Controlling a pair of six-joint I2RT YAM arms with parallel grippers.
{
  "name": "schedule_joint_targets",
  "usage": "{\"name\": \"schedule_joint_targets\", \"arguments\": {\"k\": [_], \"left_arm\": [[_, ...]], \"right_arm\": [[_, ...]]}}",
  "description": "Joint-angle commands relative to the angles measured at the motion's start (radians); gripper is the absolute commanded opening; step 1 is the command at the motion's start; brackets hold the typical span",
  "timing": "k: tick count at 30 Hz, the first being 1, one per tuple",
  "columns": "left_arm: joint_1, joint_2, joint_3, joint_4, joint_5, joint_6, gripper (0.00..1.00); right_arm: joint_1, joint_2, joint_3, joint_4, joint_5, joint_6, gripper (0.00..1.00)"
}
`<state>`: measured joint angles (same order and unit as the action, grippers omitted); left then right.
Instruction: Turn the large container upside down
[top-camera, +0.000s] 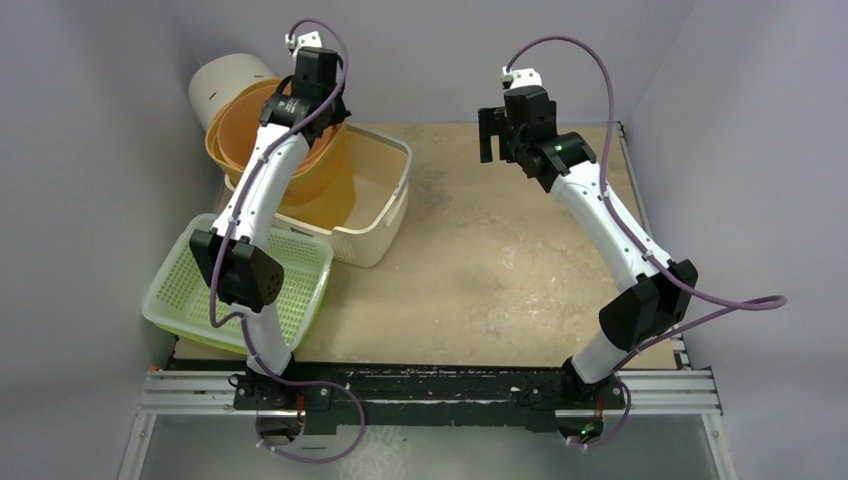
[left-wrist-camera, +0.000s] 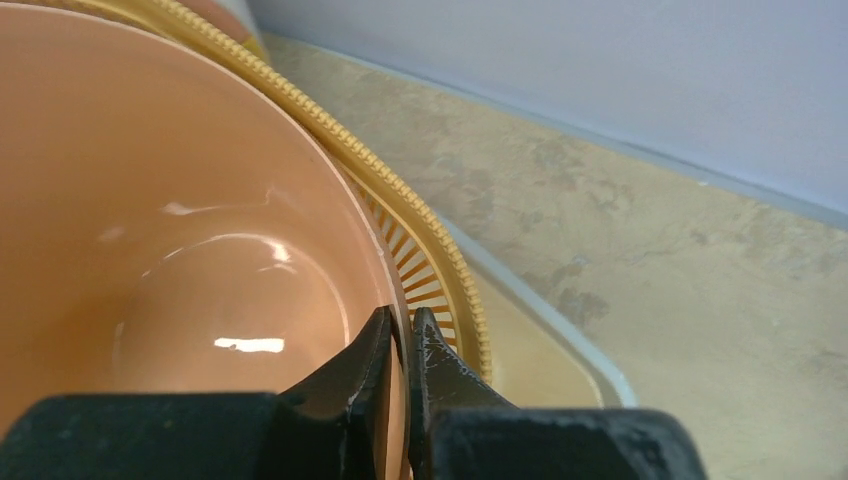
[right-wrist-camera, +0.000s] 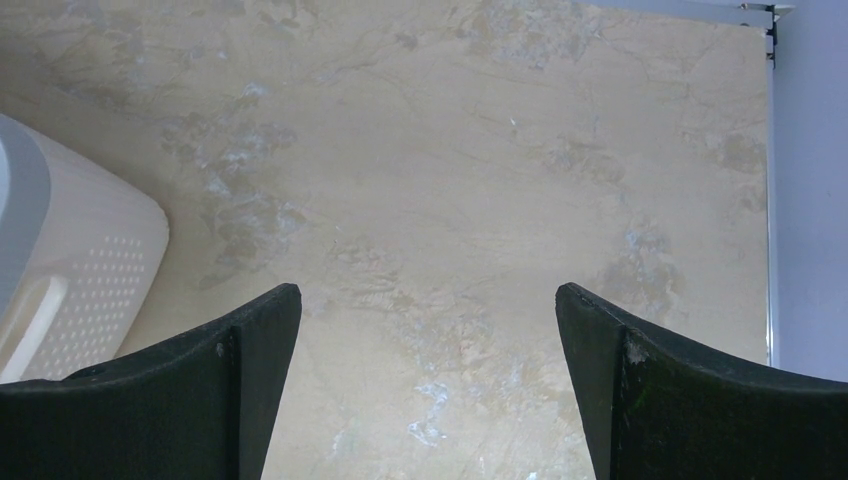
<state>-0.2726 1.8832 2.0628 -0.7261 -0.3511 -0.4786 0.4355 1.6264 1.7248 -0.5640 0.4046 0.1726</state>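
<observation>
The left fingers (left-wrist-camera: 365, 365) pinched only the thin rim of the large container (left-wrist-camera: 180, 200), nested in a yellow strainer (left-wrist-camera: 430, 250) at the white basket (top-camera: 385, 225), so tipping might have slipped it free or dragged the strainer; the right fingers (right-wrist-camera: 250, 360) stood wide.

No writing, label or number can be read on the orange tub (top-camera: 325, 185), white basket (top-camera: 383, 232) or green basket (top-camera: 180, 282).
</observation>
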Motion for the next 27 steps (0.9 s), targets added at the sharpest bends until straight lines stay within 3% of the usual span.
{"name": "schedule_joint_targets", "arguments": {"k": [1,10,15,22,27], "left_arm": [[0.02,-0.036,0.116,-0.253,-0.201,0.088,0.0],[0.018,-0.272,0.106,-0.053,-0.358,0.109,0.0],[0.018,-0.423,-0.012,0.155,-0.355,0.098,0.0],[0.018,-0.483,0.028,0.255,-0.311,0.083,0.0],[0.018,-0.549,0.014,0.384,-0.222,0.035,0.0]], "right_arm": [[-0.006,-0.042,0.012,0.038,0.026,0.005,0.99],[-0.016,-0.025,0.075,0.016,0.06,-0.006,0.99],[-0.031,-0.03,0.109,0.013,0.067,0.023,0.98],[-0.05,-0.034,0.147,0.012,0.099,0.028,0.98],[-0.136,-0.05,0.193,0.015,0.073,0.068,0.98]]}}
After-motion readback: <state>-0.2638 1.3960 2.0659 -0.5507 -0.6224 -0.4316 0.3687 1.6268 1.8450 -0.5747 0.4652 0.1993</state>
